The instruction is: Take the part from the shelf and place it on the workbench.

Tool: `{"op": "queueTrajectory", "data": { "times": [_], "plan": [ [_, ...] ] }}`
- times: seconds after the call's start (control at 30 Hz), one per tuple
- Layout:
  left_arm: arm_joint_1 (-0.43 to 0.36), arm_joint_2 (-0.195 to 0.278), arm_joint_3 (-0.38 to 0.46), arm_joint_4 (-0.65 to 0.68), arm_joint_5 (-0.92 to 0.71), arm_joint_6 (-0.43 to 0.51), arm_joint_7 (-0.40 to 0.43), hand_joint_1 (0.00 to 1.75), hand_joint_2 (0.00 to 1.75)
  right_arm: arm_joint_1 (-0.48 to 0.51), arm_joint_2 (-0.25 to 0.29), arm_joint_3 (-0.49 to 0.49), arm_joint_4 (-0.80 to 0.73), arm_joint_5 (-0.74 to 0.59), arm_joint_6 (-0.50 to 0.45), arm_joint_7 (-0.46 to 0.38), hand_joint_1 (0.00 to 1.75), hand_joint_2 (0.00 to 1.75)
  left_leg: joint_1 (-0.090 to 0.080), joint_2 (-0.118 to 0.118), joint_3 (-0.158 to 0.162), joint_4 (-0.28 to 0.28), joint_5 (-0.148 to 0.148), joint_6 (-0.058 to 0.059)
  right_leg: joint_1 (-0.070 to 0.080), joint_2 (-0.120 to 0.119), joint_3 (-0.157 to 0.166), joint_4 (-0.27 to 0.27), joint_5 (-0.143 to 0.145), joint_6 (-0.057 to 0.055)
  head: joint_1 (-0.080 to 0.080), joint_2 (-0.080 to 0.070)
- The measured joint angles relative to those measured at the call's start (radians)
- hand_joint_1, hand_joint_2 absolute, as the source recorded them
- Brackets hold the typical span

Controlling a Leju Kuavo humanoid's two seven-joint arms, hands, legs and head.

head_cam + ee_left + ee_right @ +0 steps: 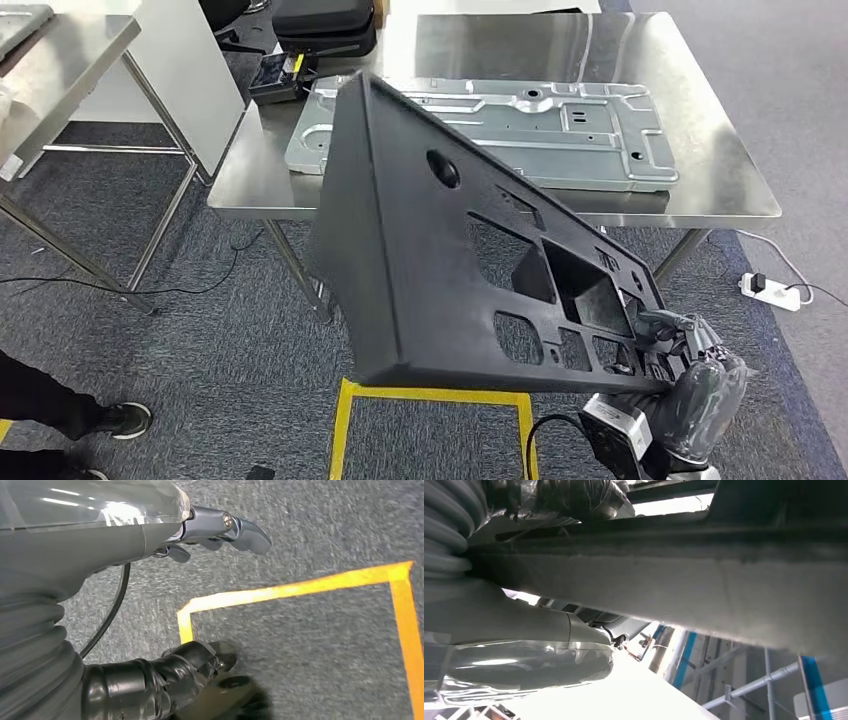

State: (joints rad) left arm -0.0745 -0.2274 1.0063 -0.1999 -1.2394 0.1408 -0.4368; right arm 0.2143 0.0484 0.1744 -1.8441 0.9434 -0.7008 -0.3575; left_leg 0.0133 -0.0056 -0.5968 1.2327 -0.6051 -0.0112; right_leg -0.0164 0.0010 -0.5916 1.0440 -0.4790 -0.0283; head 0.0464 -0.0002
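Looking from the head view:
Part: a large black plastic panel [440, 250] with cut-outs and a round hole, held tilted in the air in front of the workbench, its upper corner overlapping the bench's near edge in the picture.
Right hand: the right hand [690, 375] grips the panel's lower corner, dark fingers [665, 322] hooked through a cut-out and clamped on the rim.
Workbench: a steel table [720, 170], beyond the panel.
On the workbench: a grey stamped metal plate [560, 130] lies flat on it, partly hidden behind the panel.
Beyond the workbench: a black case [325, 25] at its far left corner.
Floor: yellow tape [430, 395] marks a square on the grey carpet, nearer the camera than the workbench; a white power strip [770, 290] lies by the workbench's right leg.
Person: a dark shoe [120, 420] well to the left of the workbench.

Left wrist view:
Left hand: the left hand [165, 545] hangs over the carpet, fingers [245, 530] loosely apart from the thumb, holding nothing.
Floor: a corner of yellow tape lies below it.

Right wrist view:
Part: the panel's grey edge [704, 585] runs across, close to the camera.
Right hand: its grey cover [514, 645] lies against the panel; the fingers' state cannot be told here.
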Motion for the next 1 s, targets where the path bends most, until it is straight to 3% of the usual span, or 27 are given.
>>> {"op": "queueTrajectory", "data": {
  "times": [0.07,0.1,0.2,0.27,0.37,0.43,0.53,0.57,0.6,0.67,0.7,0.73,0.9,0.93,1.0],
  "plan": [
    [0.002,0.0,0.0,0.0,0.0,0.0,0.0,0.0,1.75,0.001,0.0,0.0,0.0,0.0,0.0,-0.001,1.75,1.75,-0.001,0.0,-0.061,0.056,-0.028,0.001,0.005,0.003,0.02,0.0,-0.017,-0.003,0.0,0.0],
    [0.004,0.0,0.0,0.0,0.0,0.001,0.0,0.0,1.75,0.002,0.0,0.0,0.0,-0.001,0.0,-0.002,1.75,1.75,-0.002,0.0,-0.071,0.04,-0.014,0.005,0.008,0.005,0.033,0.0,-0.026,-0.003,0.0,0.0],
    [0.005,0.001,0.0,0.0,0.0,0.001,0.0,0.0,1.75,0.002,0.0,0.0,0.0,-0.004,0.0,-0.004,1.75,1.75,-0.015,0.0,-0.046,-0.115,0.117,0.035,0.016,0.008,0.069,-0.002,-0.053,-0.002,0.002,0.0],
    [0.006,0.003,0.0,0.0,0.0,0.001,0.0,0.0,1.75,0.002,0.001,-0.001,-0.001,-0.004,0.0,-0.005,1.75,1.75,-0.026,-0.001,-0.033,-0.172,0.152,0.052,0.016,0.011,0.079,-0.003,-0.067,0.007,0.002,0.0],
    [0.006,0.001,0.001,0.0,-0.003,0.001,-0.001,0.0,1.75,0.004,0.002,-0.006,-0.008,-0.004,0.0,-0.009,1.75,1.75,-0.024,-0.002,-0.016,-0.193,0.161,0.055,0.017,0.012,0.093,-0.007,-0.083,0.023,0.002,0.0],
    [0.004,-0.002,0.001,0.0,-0.006,0.0,-0.002,0.0,1.75,0.004,0.002,-0.011,-0.015,-0.004,0.0,-0.011,1.75,1.75,-0.015,-0.001,0.002,-0.216,0.163,0.056,0.018,0.01,0.074,0.041,-0.112,0.032,0.003,0.0],
    [0.001,-0.003,0.001,0.0,-0.008,0.0,-0.004,0.0,1.75,0.007,0.002,-0.017,-0.017,-0.003,0.0,-0.013,1.75,1.75,-0.011,0.0,0.023,-0.225,0.151,0.061,0.009,0.007,-0.039,0.227,-0.176,0.046,0.005,0.0],
    [0.002,-0.003,0.001,0.0,-0.008,0.0,-0.005,0.0,1.75,0.008,0.002,-0.018,-0.017,-0.003,0.0,-0.013,1.75,1.75,-0.011,-0.001,0.031,-0.225,0.144,0.06,0.005,0.006,-0.071,0.262,-0.172,0.05,0.005,0.0],
    [0.003,-0.003,0.001,0.0,-0.009,0.0,-0.005,0.0,1.75,0.009,0.002,-0.02,-0.017,-0.003,0.0,-0.013,1.75,1.75,-0.01,-0.001,0.041,-0.224,0.136,0.059,0.003,0.005,-0.086,0.261,-0.145,0.054,0.005,0.0],
    [0.005,-0.004,0.001,0.0,-0.009,0.0,-0.006,0.0,1.75,0.009,0.002,-0.024,-0.017,-0.003,0.0,-0.013,1.75,1.75,-0.009,-0.003,0.066,-0.221,0.115,0.054,-0.002,0.003,-0.065,0.156,-0.047,0.056,0.005,0.0],
    [0.004,-0.004,0.001,0.0,-0.009,0.0,-0.006,0.0,1.75,0.01,0.002,-0.026,-0.017,-0.003,0.0,-0.014,1.75,1.75,-0.01,-0.004,0.076,-0.219,0.105,0.048,-0.001,0.003,-0.046,0.096,-0.009,0.055,0.006,0.0],
    [0.003,-0.005,0.001,0.0,-0.009,0.0,-0.006,0.0,1.75,0.009,0.002,-0.027,-0.018,-0.003,0.0,-0.014,1.75,1.75,-0.012,-0.005,0.082,-0.216,0.095,0.042,0.0,0.003,-0.026,0.048,0.01,0.05,0.005,0.0],
    [-0.001,-0.005,0.001,0.0,-0.009,-0.001,-0.007,0.0,1.75,0.013,0.003,-0.029,-0.024,-0.003,0.0,-0.015,1.75,1.75,-0.011,-0.002,0.085,-0.205,0.07,0.015,0.002,0.006,0.003,0.002,-0.002,0.018,0.003,0.0],
    [-0.002,-0.005,0.001,0.0,-0.009,-0.001,-0.007,0.0,1.75,0.012,0.003,-0.029,-0.025,-0.003,0.0,-0.015,1.75,1.75,-0.01,-0.001,0.072,-0.174,0.053,0.009,0.0,0.004,0.01,-0.003,-0.003,0.012,0.003,0.0],
    [-0.002,-0.005,0.0,0.0,-0.009,-0.001,-0.007,0.0,1.75,0.012,0.005,-0.029,-0.026,-0.003,0.0,-0.015,1.75,1.75,-0.008,0.0,0.006,-0.051,0.002,0.0,-0.001,0.0,0.022,-0.008,-0.009,0.003,0.003,0.0]
  ]
}}
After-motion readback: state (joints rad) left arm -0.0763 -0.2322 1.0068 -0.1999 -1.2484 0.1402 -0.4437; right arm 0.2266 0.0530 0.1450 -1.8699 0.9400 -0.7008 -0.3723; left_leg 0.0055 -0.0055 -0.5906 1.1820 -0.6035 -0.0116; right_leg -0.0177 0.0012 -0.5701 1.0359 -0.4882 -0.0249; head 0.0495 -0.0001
